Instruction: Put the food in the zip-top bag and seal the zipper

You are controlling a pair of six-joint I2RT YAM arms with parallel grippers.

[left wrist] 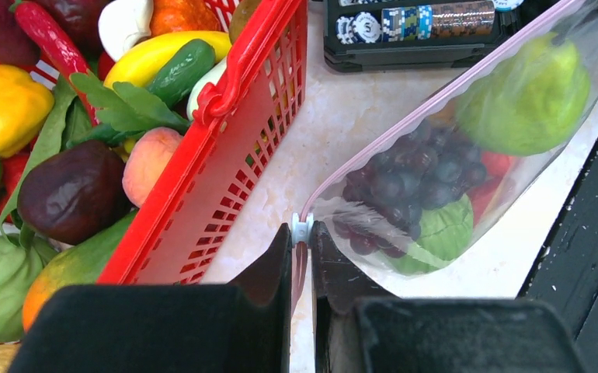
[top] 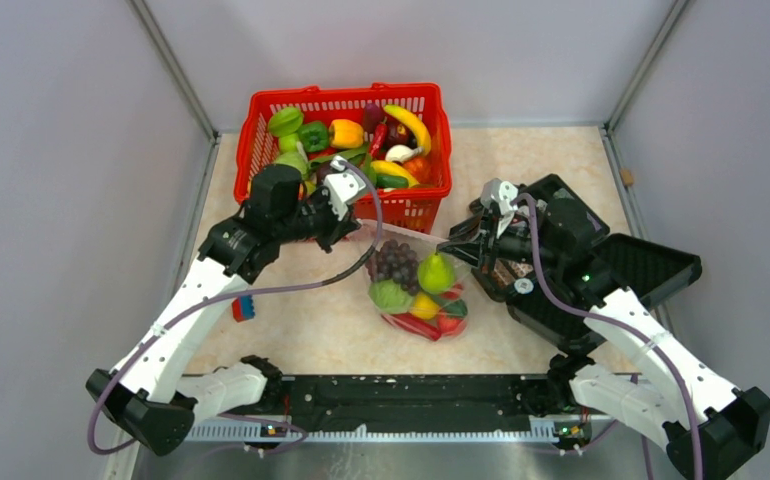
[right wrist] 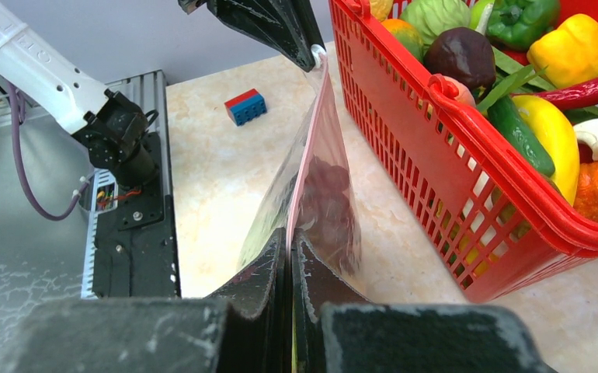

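Observation:
The zip-top bag hangs stretched between both grippers just above the table. It holds the food: purple grapes, a green pear, a cabbage, a lemon and red pieces. My left gripper is shut on the bag's zipper at its left end, with the white slider right at its fingertips. My right gripper is shut on the zipper's other end. The pink strip runs taut to the left gripper's fingers.
The red lattice basket, full of other toy food, stands just behind the bag. The open black case lies at the right under my right arm, with chips in it. A small blue and red brick lies at the left.

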